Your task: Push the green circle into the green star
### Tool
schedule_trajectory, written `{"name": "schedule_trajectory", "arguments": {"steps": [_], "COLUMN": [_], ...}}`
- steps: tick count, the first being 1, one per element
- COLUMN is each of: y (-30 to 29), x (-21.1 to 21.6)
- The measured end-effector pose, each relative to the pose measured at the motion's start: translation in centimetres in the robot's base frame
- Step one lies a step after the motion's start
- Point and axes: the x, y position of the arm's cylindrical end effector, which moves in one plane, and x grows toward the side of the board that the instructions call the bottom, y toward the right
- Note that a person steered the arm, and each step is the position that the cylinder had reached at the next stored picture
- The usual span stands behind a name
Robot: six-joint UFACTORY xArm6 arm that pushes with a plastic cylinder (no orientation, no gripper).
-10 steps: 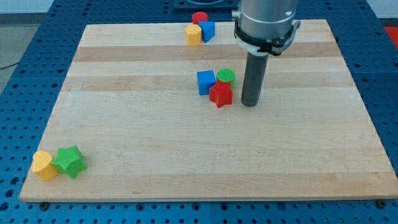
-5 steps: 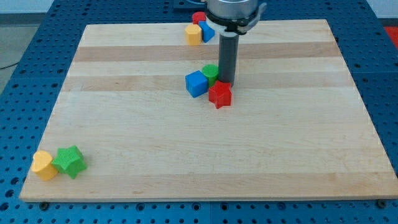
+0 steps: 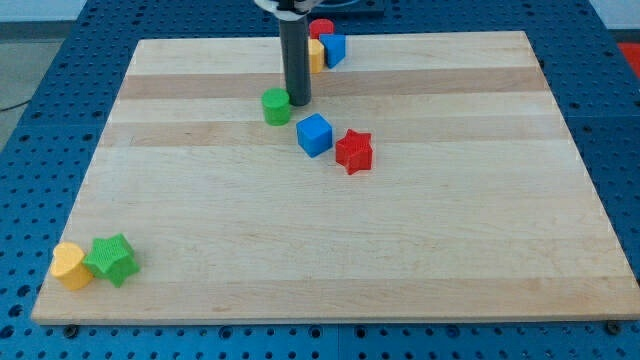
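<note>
Camera view, upper centre of the frame: our dark rod stands upright, and my tip (image 3: 297, 102) rests on the board touching the upper right side of the small green circle block (image 3: 276, 106). We carry no gripper, so nothing is grasped; the rod only presses against that block.

Just right and below: a blue cube block (image 3: 314, 134), and beside it on the right, a red star block (image 3: 354, 151), the two close but apart.

Behind the rod at the top edge: a yellow block (image 3: 316, 55), a blue block (image 3: 333, 47) and a red block (image 3: 321, 28), clustered together.

Lower left corner: the green star block (image 3: 111, 259), touching a yellow block (image 3: 69, 265) on its left, well apart from the green circle.

All lie on a pale wooden board (image 3: 450, 240).
</note>
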Motion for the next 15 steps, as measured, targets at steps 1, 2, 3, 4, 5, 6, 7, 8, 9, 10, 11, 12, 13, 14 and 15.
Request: {"name": "schedule_trajectory", "arguments": {"steps": [1, 2, 3, 4, 5, 6, 7, 8, 9, 10, 11, 12, 13, 14, 15], "y": [-2.6, -6.0, -8.3, -8.4, -8.4, -8.4, -8.4, -7.0, -5.3, -5.9, -6.7, -7.8, -9.2, -10.5, -12.6], "x": [0.1, 0.3, 0.5, 1.1, 2.8, 5.2, 7.5, 7.8, 8.7, 9.7, 11.4, 13.0, 14.3, 14.1, 13.8]}}
